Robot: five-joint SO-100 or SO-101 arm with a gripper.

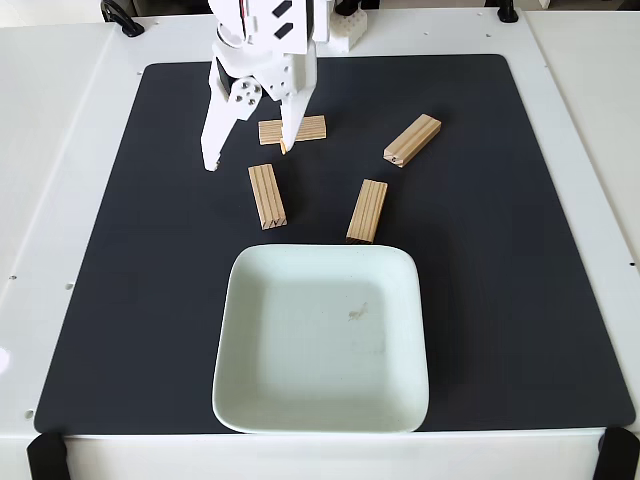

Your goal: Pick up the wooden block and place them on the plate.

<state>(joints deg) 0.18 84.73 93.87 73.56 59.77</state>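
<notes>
My spread pincer [247,158] straddles nothing yet; beyond the plate [322,420], I could nudge that far block [305,129] askew.

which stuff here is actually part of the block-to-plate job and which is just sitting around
Part of the job:
- four wooden blocks
- plate, nothing on it yet
- gripper, open above the mat

Just there:
- black mat
- white table
- black clamps at the table's near corners
</notes>
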